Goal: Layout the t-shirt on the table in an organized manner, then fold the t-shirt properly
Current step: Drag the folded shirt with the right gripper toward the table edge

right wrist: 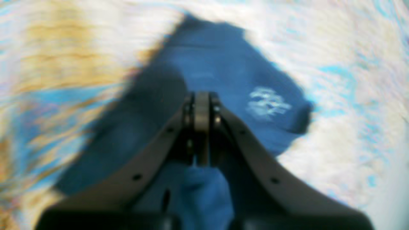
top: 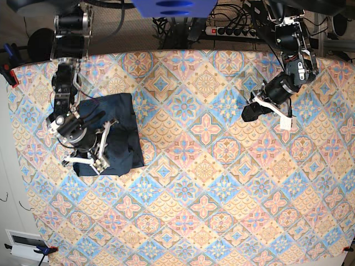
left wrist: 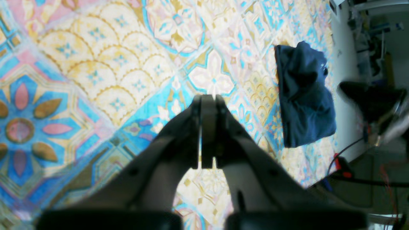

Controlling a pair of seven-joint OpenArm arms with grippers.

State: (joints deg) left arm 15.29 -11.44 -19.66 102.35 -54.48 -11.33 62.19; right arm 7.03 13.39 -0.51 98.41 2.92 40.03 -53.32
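Note:
The t-shirt (top: pixel 119 119) lies as a compact dark navy rectangle on the left part of the table (top: pixel 205 183). My right gripper (right wrist: pixel 202 94) hangs just over it, jaws shut with nothing between them. The view is blurred, with blue fabric and a small white label (right wrist: pixel 268 103) under it. My left gripper (left wrist: pixel 207 97) is shut and empty above bare patterned cloth, well apart from the t-shirt (left wrist: pixel 303 95), which shows folded near the table's edge. In the base view the left arm (top: pixel 272 97) is over the far right part of the table.
The table's left edge (top: pixel 11 138) runs close beside the shirt. Cables and a power strip (top: pixel 233 30) lie behind the far edge. Clamps (top: pixel 8 72) hold the cloth at the corners.

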